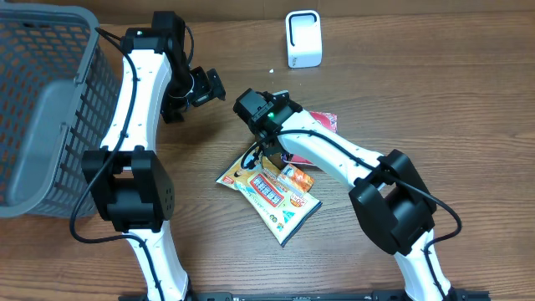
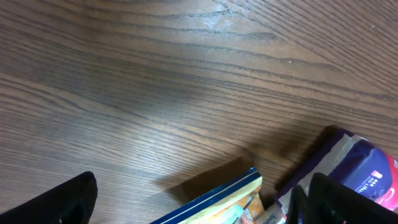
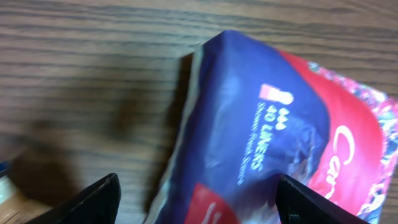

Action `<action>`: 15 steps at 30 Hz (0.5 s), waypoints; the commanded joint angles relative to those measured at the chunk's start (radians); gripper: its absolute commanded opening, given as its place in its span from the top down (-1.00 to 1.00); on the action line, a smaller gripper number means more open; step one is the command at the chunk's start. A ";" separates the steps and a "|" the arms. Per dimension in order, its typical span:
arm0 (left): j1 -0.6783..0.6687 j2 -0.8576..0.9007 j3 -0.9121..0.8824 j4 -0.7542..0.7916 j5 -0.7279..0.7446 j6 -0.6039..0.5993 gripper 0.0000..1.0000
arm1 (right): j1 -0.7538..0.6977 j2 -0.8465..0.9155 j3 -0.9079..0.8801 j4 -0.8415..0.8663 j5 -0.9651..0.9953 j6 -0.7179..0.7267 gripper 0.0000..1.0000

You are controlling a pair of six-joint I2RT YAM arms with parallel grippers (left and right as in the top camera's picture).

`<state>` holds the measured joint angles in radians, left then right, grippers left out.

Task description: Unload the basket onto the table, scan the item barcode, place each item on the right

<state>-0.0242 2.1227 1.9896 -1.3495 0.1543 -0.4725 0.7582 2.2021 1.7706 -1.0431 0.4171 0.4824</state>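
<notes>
Packet of yellow printed foil (image 1: 272, 191) lies flat nearest on the brown wooden table (image 1: 468, 100), beyond it the right gripper (image 3: 196, 194) straddles a purple-and-red plastic pack (image 3: 280, 112), grip unclear, the left gripper (image 1: 209, 86) gapes wide over bare wood, and a white boxy scanner (image 1: 303, 38) stands farthest.
</notes>
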 commanded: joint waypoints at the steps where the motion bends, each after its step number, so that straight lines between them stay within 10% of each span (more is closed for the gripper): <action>1: 0.002 -0.013 0.010 -0.006 -0.036 -0.007 -1.00 | 0.003 0.040 -0.005 0.003 0.107 0.011 -0.61; 6: 0.002 -0.013 0.010 -0.006 -0.035 -0.007 -1.00 | -0.001 0.078 -0.005 -0.005 0.106 0.008 -0.49; 9: 0.002 -0.013 0.010 -0.006 -0.035 -0.007 -1.00 | -0.001 0.082 -0.005 -0.016 0.106 0.009 0.00; 15: 0.002 -0.013 0.010 -0.005 -0.035 -0.007 -1.00 | -0.001 0.082 0.040 -0.080 0.106 0.020 0.32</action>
<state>-0.0242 2.1227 1.9896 -1.3544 0.1333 -0.4725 0.7601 2.2585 1.7790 -1.0950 0.5373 0.4881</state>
